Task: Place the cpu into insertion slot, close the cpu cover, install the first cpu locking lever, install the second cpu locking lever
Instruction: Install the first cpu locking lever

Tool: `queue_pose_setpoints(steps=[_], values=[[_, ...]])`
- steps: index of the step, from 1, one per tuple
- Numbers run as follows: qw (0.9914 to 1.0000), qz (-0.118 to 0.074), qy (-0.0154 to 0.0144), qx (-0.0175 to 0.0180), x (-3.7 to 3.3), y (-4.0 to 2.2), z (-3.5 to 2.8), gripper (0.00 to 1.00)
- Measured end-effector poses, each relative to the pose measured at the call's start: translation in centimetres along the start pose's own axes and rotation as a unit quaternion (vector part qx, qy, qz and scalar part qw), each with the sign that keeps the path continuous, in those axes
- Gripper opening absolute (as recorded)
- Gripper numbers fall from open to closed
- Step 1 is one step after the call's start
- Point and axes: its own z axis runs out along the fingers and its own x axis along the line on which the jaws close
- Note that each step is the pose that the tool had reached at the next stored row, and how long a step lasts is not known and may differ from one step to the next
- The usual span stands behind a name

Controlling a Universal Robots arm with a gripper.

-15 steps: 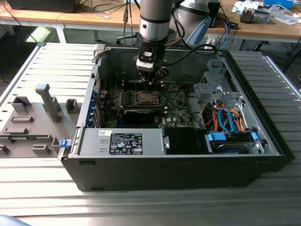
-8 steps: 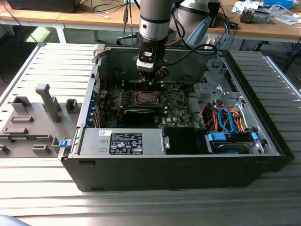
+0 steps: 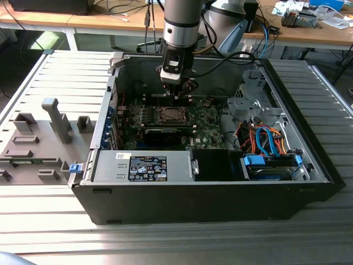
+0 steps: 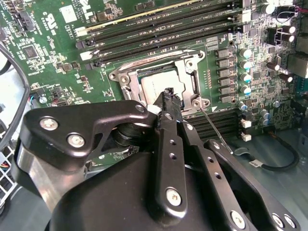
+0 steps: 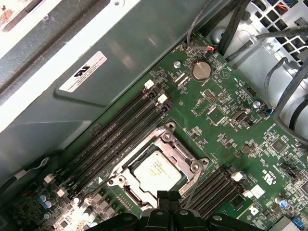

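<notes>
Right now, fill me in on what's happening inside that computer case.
A robot arm reaches down into the open computer case. Its gripper, shut and holding nothing I can see, is right at the socket on the green circuit board. The chip already sits in the socket, and the metal cover lies flat around it, the chip's top showing through its window. One thin locking lever beside the socket looks raised off the board, so it seems not latched yet.

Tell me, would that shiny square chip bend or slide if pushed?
Probably stiff: the cpu is a flat, metal-topped square. Its smooth top looks slippery. It likely wouldn't slide, since the cpu cover frames it all round.
</notes>
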Motion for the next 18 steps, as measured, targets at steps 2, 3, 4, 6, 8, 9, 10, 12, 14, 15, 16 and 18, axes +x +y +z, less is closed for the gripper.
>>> queue_pose_setpoints(steps=[2,3,4,6,8,9,10,12,14,15,16,18], values=[[1.00000,-0.001,0.0000,0.0000,0.00,0.00,0.00,0.11],[1.00000,-0.001,0.0000,0.0000,0.00,0.00,0.00,0.11],[1.00000,-0.001,-0.0001,0.0000,0.00,0.00,0.00,0.11],[1.00000,-0.002,-0.0001,0.0000,0.00,0.00,0.00,0.11],[1.00000,-0.002,-0.0001,0.0000,0.00,0.00,0.00,0.11],[1.00000,-0.003,-0.0001,0.0000,0.00,0.00,0.00,0.11],[1.00000,-0.003,-0.0001,-0.0001,0.00,0.00,0.00,0.11],[0.99999,-0.003,-0.0001,0.0000,0.00,0.00,0.00,0.11],[0.99999,-0.004,-0.0002,0.0000,0.00,0.00,0.00,0.11],[0.99999,-0.004,-0.0002,0.0000,0.00,0.00,0.00,0.11],[0.99999,-0.004,-0.0002,-0.0001,0.00,0.00,0.00,0.11],[0.99999,-0.005,-0.0002,-0.0001,0.00,0.00,0.00,0.11]])
